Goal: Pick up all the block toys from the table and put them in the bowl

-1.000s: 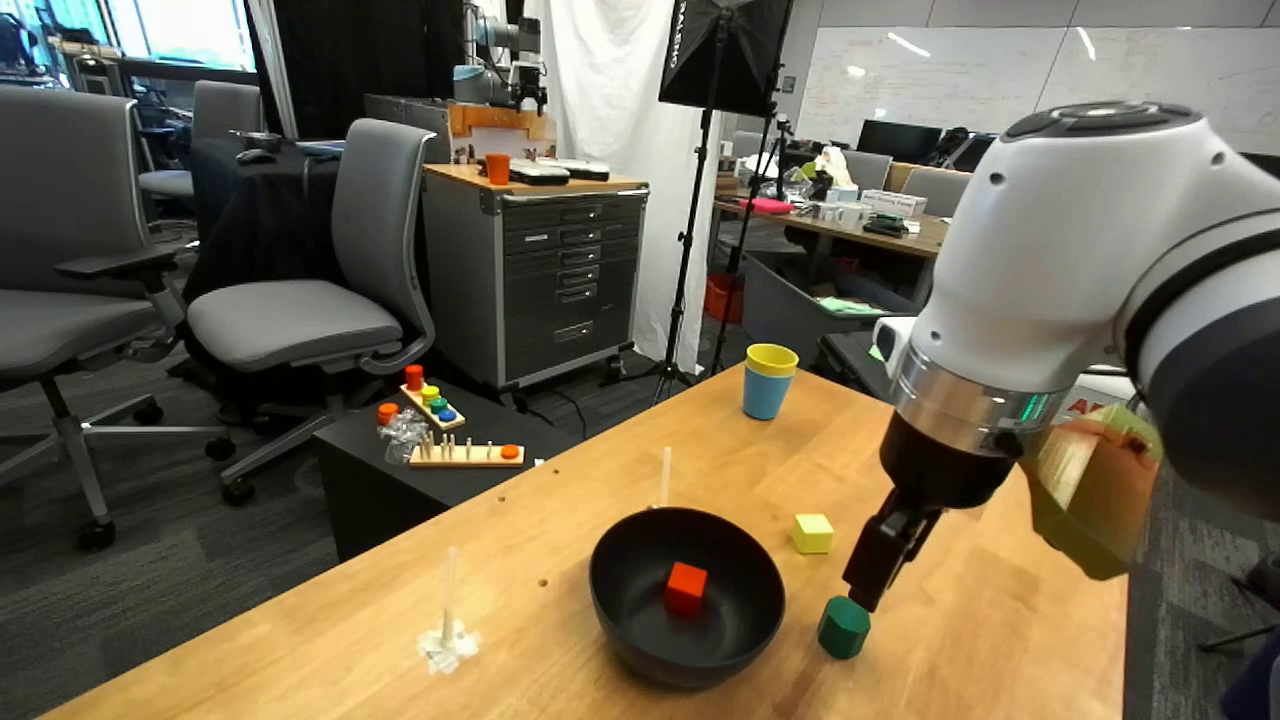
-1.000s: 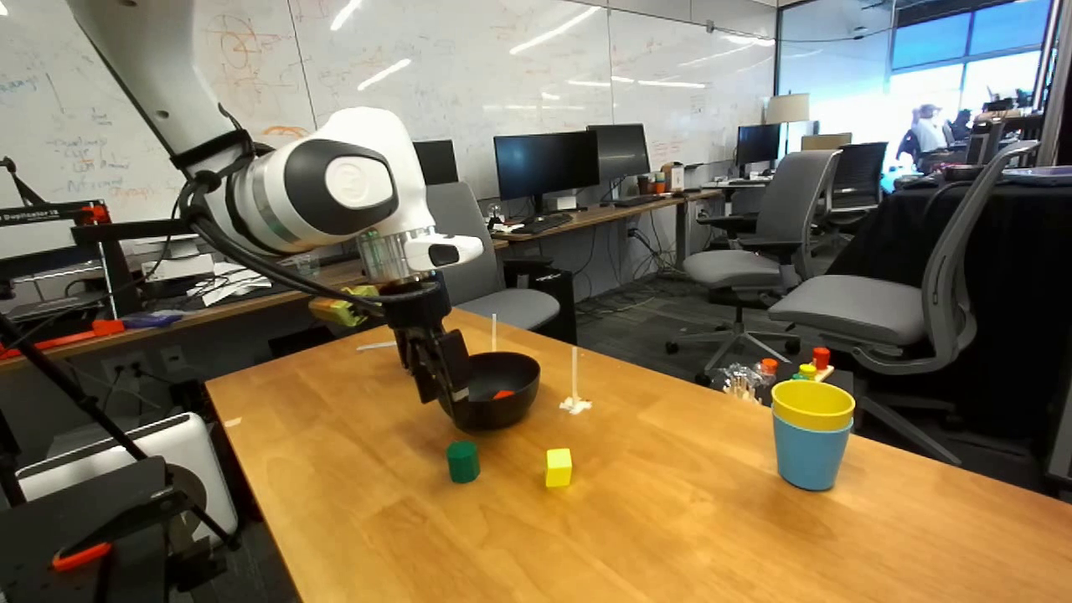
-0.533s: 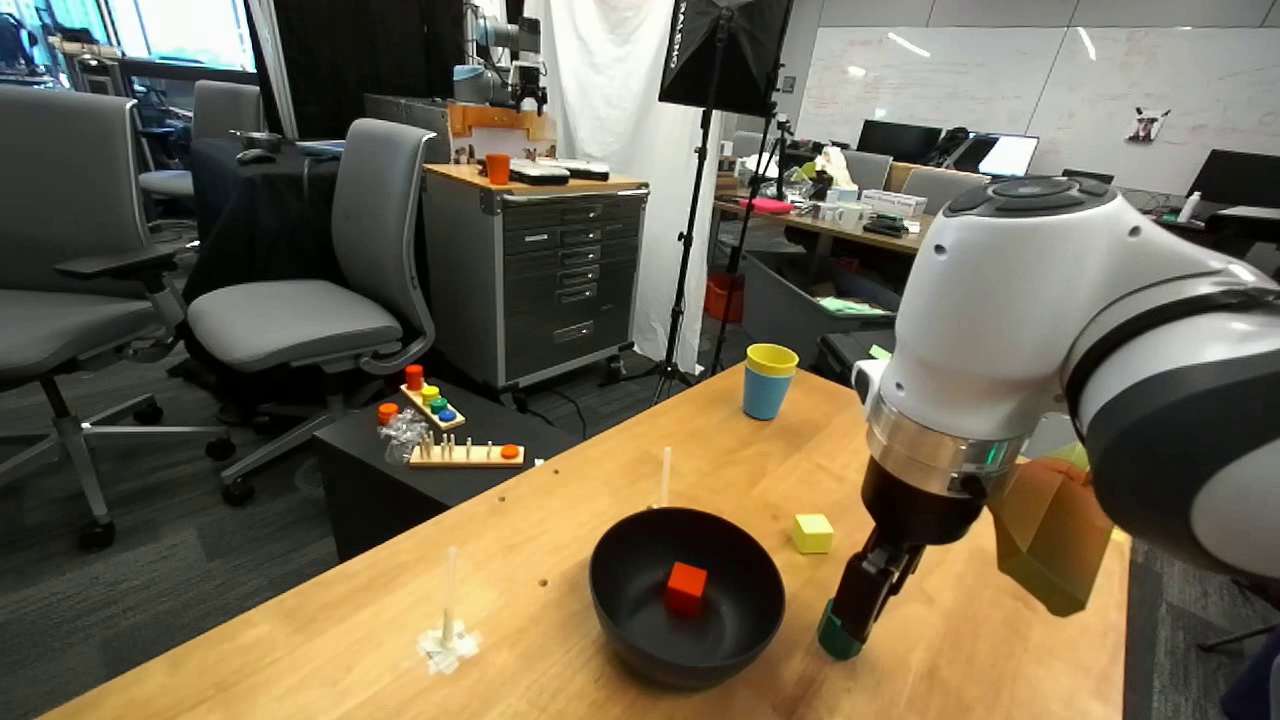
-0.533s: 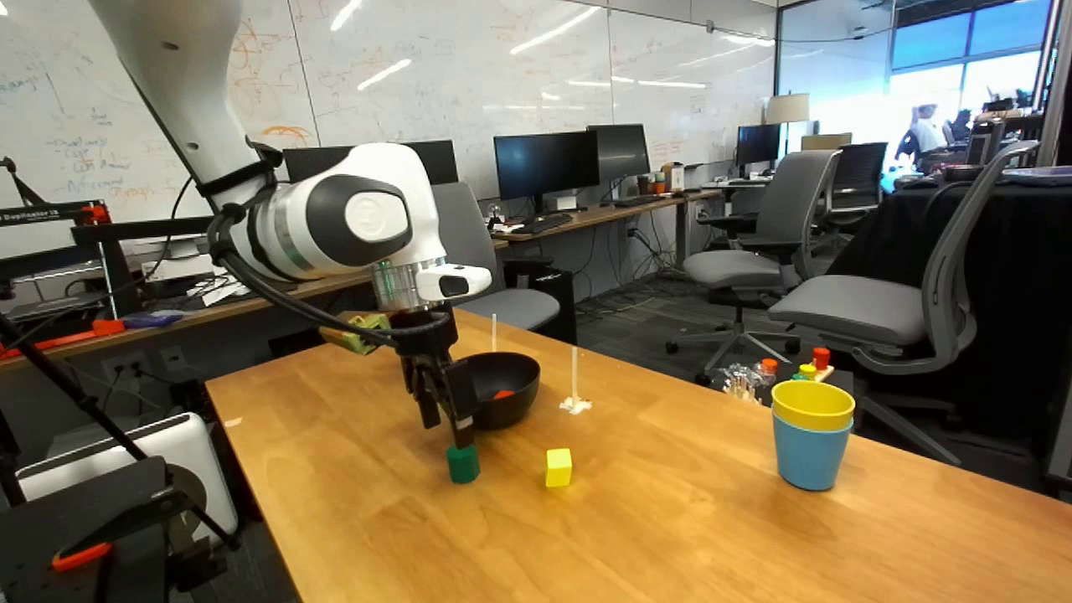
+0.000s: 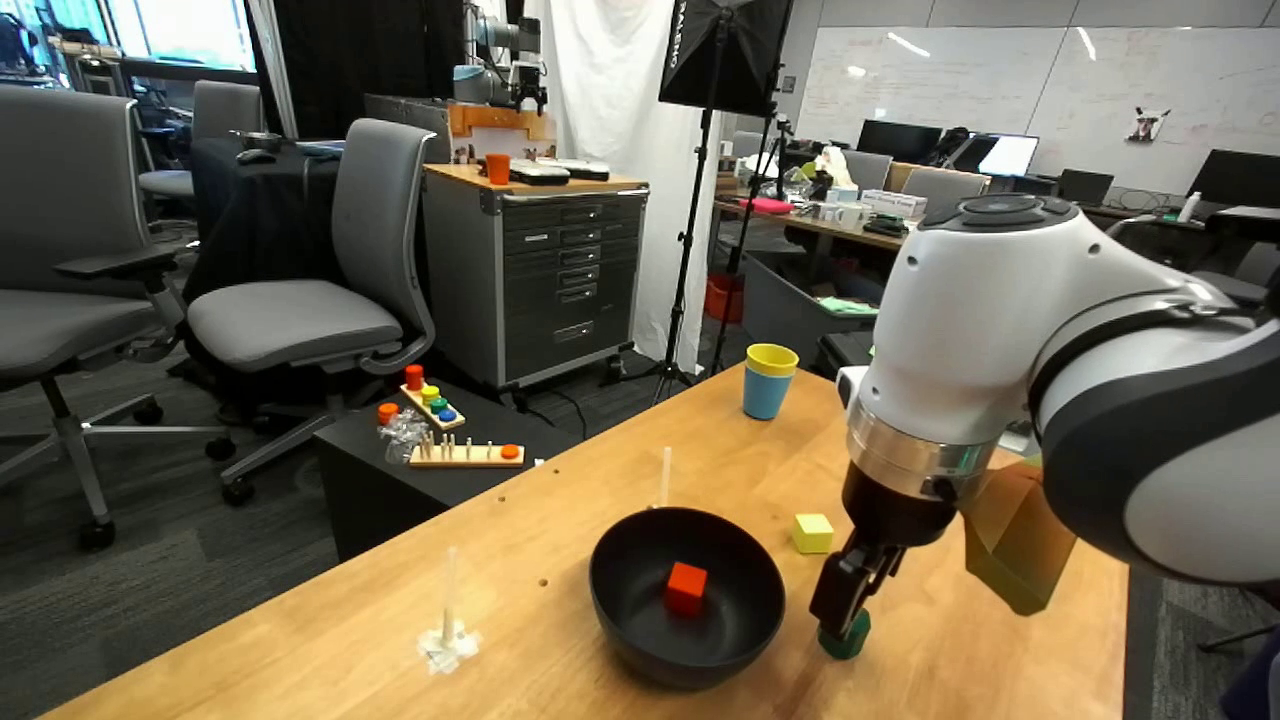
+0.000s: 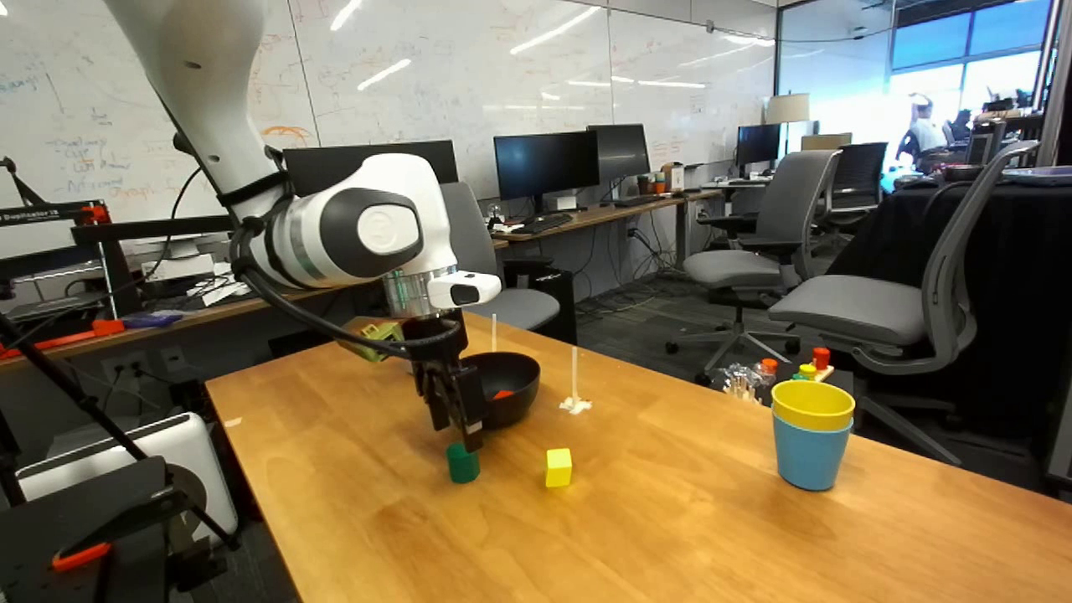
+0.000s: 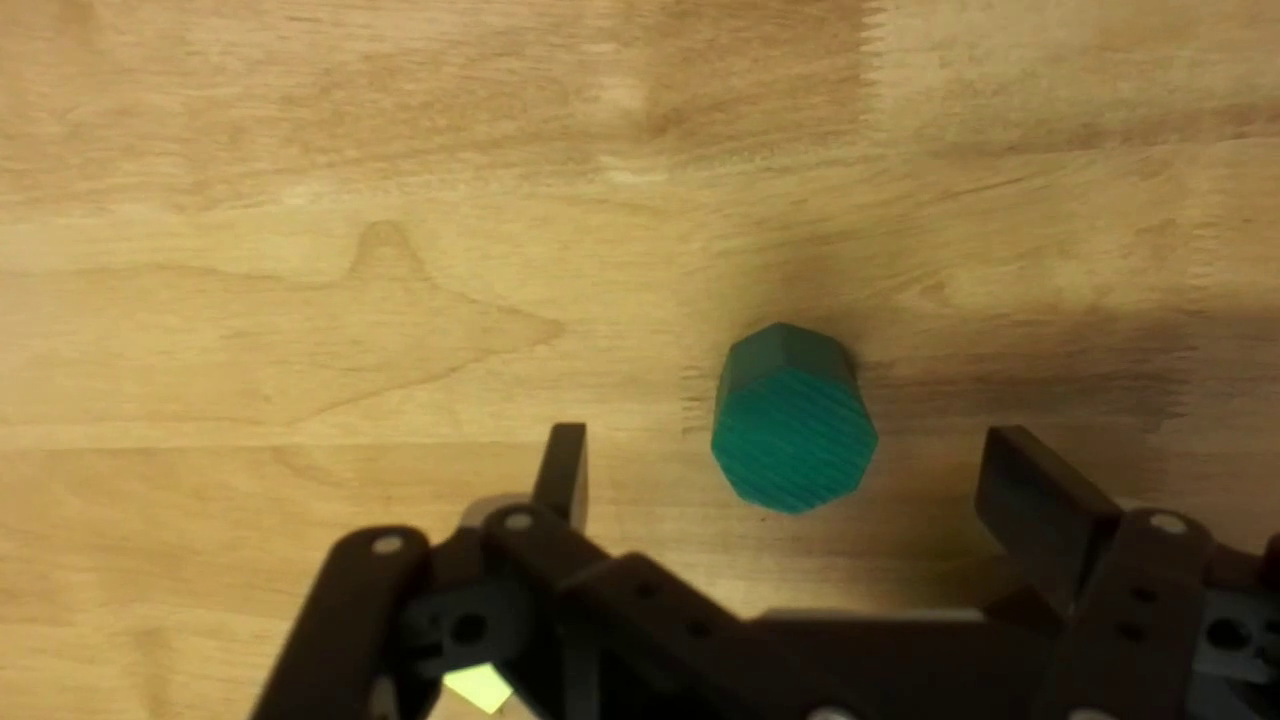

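1. Sitting left of the gripper [image 5: 848,612] in an exterior view, the black bowl [image 5: 635,570] is holding the red block [image 5: 686,589], a bright cube with plain faces.
2. Farther right, near the gripper, the yellow block [image 5: 813,534] is resting on the table [image 5: 540,660], showing as a pale, lemon-coloured cube.
3. Beneath the gripper, the green block [image 7: 795,440] is standing upright on the table; it is looking dark and many-sided, its top displaying fine slanting lines in the wrist view.
4. In that view the gripper is standing spread wide, its fingers [image 7: 1045,500] flanking the green block, and table is showing between the block and each one.
5. Behind the gripper, at lower left, the wrist view is catching only a corner of the yellow block [image 7: 478,688]; both exterior views are showing it whole.
6. Behind the gripper in an exterior view, only a sliver of the red block [image 6: 502,394] is showing past the bowl's rim.
7. Both exterior views are including the yellow-and-blue cup [image 5: 767,395], well apart from the gripper; the wrist view is leaving it out.
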`<state>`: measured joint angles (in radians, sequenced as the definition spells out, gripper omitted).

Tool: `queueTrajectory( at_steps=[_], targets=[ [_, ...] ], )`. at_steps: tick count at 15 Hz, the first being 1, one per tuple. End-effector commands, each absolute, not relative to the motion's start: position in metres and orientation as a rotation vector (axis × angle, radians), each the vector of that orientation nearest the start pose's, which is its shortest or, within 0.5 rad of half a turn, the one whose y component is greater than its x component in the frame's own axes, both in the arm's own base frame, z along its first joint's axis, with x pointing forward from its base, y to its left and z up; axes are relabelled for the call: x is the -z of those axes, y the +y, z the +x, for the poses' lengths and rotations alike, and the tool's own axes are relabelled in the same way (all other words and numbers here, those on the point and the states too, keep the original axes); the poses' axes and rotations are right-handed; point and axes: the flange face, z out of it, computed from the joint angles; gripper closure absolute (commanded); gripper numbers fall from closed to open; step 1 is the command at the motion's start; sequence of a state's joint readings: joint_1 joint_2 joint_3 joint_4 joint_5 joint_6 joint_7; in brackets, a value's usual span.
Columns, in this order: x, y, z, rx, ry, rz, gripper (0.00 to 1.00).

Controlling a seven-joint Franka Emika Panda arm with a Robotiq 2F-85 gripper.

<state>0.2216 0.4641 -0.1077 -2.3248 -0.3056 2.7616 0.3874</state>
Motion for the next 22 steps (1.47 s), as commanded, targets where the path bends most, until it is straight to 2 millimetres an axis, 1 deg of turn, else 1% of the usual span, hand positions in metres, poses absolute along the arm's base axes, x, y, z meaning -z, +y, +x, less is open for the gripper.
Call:
queueTrajectory(
  at_steps=[1, 3, 4, 6, 16, 22],
  targets=[
    [-0.134, 0.069, 0.512, 0.029, -0.070, -3.288, 0.00],
    [-0.132, 0.070, 0.510, 0.024, -0.093, -3.286, 0.00],
    [-0.132, 0.067, 0.505, 0.007, -0.063, -3.298, 0.00],
    [-0.131, 0.066, 0.505, 0.001, -0.063, -3.300, 0.00],
    [-0.131, 0.067, 0.506, 0.024, -0.054, -3.291, 0.00],
    [-0.122, 0.067, 0.506, 0.015, -0.040, -3.286, 0.00]
  ],
)
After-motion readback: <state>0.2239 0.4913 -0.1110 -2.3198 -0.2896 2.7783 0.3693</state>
